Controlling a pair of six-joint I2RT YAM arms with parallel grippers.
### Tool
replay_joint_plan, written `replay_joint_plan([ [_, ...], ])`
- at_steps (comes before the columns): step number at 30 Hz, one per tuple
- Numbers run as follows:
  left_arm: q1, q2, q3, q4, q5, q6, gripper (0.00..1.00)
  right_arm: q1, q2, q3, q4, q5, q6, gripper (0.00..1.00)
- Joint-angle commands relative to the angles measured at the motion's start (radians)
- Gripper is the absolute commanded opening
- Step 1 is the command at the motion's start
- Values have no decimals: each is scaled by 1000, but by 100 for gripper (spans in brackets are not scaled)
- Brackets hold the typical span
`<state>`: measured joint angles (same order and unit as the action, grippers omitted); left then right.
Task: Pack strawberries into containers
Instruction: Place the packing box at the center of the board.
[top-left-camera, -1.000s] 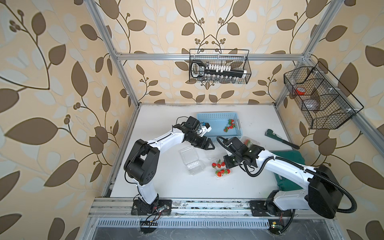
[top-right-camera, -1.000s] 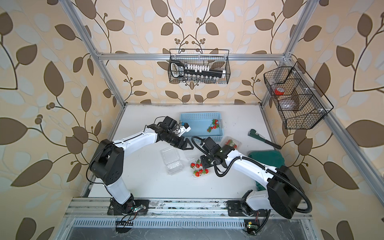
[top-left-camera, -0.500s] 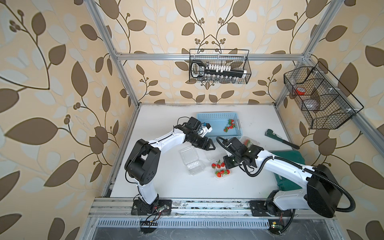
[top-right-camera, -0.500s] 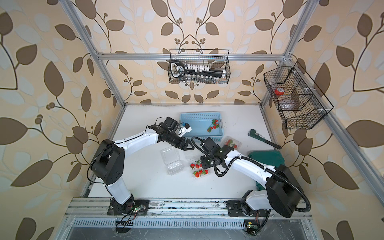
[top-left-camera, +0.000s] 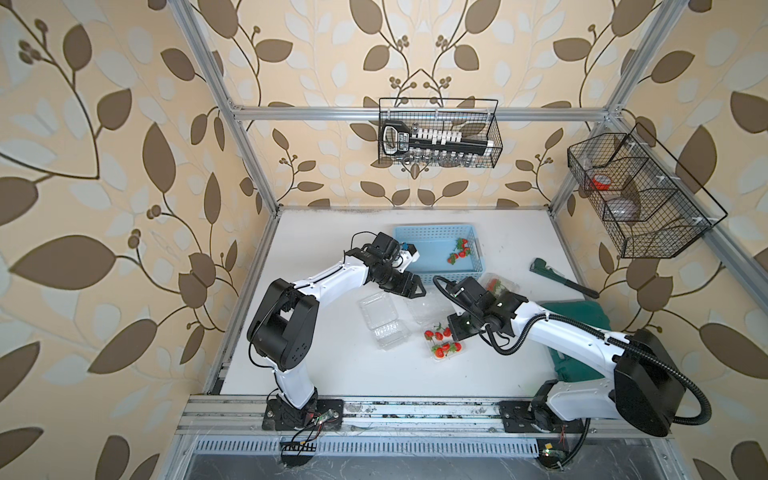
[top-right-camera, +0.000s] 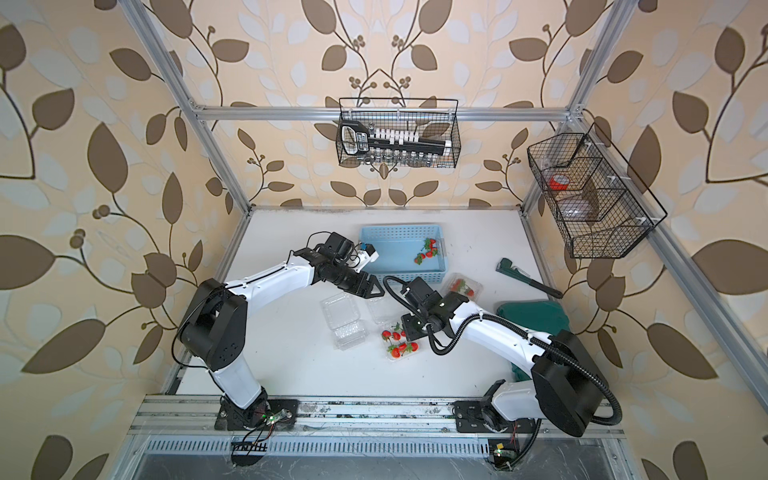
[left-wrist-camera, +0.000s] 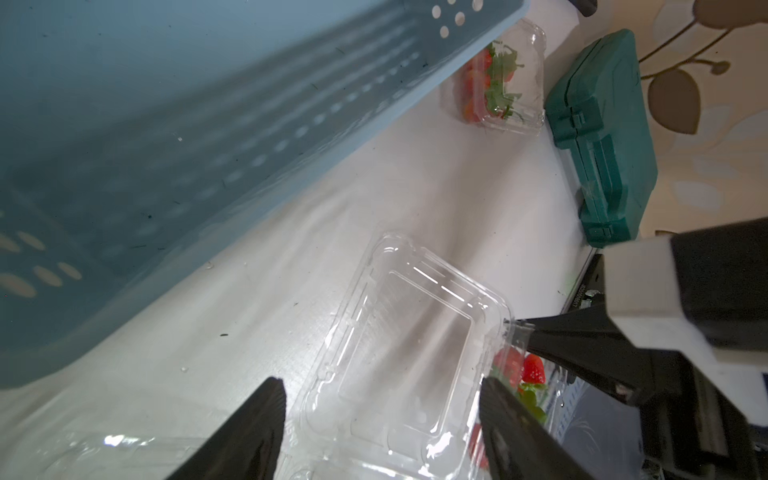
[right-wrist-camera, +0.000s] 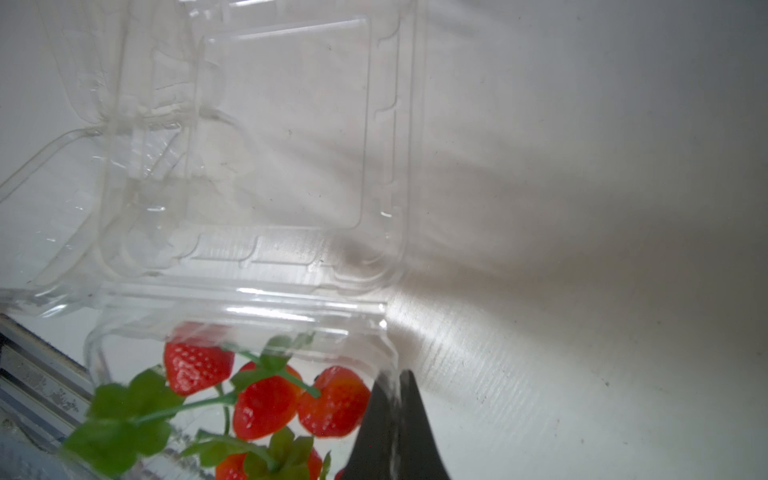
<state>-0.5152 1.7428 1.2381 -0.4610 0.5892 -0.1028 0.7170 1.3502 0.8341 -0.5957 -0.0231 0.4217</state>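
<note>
Because the box (right-wrist-camera: 291, 309) looks light, flimsy and slick, the right gripper (right-wrist-camera: 392, 386) pinches its two-o'clock rim while the left gripper (left-wrist-camera: 382, 386) gapes empty.

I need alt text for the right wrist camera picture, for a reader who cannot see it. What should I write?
The right gripper, shut on the rim of an open clear clamshell, holds it on the white table. Several red strawberries with green leaves lie inside it, and its empty lid lies flat beside them.
</note>
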Motion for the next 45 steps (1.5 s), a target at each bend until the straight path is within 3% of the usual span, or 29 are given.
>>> replay_joint_plan([
  [1, 9, -13, 19, -22, -18, 24, 75, -4, -26, -2, -24, -9, -4, 5],
  [23, 6, 66, 36, -28, 61, 4, 75, -4, -22, 7, -11, -12, -10, 4],
  [36, -22, 70, 21, 18, 178, -25, 75, -5, 34, 24, 33, -17, -18, 4],
  [45, -25, 77, 38, -26, 115, 6, 75, -5, 23, 12, 25, -20, -14, 4],
])
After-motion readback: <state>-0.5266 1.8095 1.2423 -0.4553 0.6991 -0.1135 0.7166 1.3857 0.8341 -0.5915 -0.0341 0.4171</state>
